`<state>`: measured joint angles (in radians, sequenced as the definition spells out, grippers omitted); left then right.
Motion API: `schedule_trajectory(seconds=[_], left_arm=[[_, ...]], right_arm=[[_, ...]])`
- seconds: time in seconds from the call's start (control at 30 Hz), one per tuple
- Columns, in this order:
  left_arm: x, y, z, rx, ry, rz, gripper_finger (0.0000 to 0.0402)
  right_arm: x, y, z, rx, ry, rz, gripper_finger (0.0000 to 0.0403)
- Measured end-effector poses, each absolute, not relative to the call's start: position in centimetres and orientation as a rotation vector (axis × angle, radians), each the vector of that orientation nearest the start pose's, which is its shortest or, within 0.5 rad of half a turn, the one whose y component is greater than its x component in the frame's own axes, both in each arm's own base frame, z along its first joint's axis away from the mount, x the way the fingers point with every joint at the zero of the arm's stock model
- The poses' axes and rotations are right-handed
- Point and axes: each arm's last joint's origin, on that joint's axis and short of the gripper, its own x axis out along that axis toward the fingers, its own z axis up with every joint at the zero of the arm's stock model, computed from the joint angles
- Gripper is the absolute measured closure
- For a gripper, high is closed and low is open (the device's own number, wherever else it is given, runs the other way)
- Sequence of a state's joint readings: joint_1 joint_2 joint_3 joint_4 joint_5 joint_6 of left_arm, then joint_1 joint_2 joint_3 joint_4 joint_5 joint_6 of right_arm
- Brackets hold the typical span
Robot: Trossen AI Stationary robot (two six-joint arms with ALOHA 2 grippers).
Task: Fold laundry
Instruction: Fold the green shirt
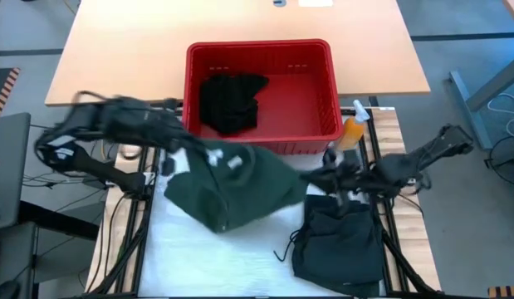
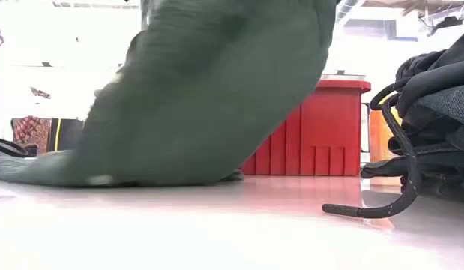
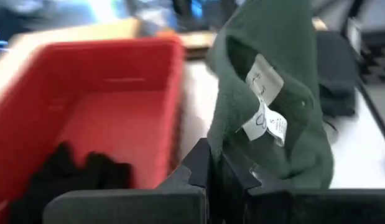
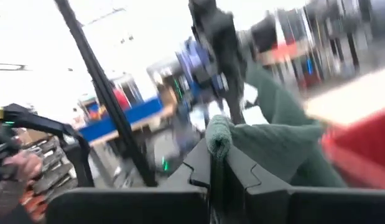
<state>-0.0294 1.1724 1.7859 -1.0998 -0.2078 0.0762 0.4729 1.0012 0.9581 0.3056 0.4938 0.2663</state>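
**Green garment held up between both grippers**

The dark green garment [image 1: 240, 187] hangs stretched over the white-covered counter [image 1: 240, 257], just in front of the red basket [image 1: 315, 124]. Its lower edge drapes onto the counter, as the low view shows, where the cloth [image 2: 217, 90] rises out of the top of the picture. White care labels [image 3: 265, 121] show on its inner side.

The left gripper [image 1: 203, 149] is clamped on the garment's upper left edge; in the left wrist view its fingers [image 3: 198, 168] are closed together with green cloth pinched between them. The right gripper [image 1: 323, 174] is clamped on the garment's right edge, and the right wrist view shows a bunched green fold [image 4: 220, 134] squeezed between its closed fingers [image 4: 198, 165].

A black garment [image 1: 232, 104] lies crumpled in the left part of the basket. A dark garment [image 1: 340, 241] with a black drawstring [image 2: 389, 191] lies on the counter's right side, under the right arm. An orange spray bottle [image 1: 354, 129] stands just beside the basket's right front corner.

In the right wrist view, a person's hand [image 4: 18, 168] shows at the picture's lower left edge.
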Motion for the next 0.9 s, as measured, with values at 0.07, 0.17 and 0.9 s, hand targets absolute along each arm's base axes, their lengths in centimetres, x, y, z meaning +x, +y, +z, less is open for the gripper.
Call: schedule_trajectory(seconds=[0.07,0.17,0.9], left_arm=[[15.0,0.0,49.8,0.110,0.446,0.228,0.0401],[13.4,0.0,50.2,0.066,0.404,0.331,0.0401],[16.9,-6.6,27.7,-0.198,1.245,0.009,0.0401]], right_arm=[[18.9,7.4,41.1,0.294,-0.317,-0.014,0.0367],[17.8,5.5,42.5,0.209,-0.429,-0.074,0.0367],[29.0,12.0,28.4,0.559,0.364,0.142,0.0368]])
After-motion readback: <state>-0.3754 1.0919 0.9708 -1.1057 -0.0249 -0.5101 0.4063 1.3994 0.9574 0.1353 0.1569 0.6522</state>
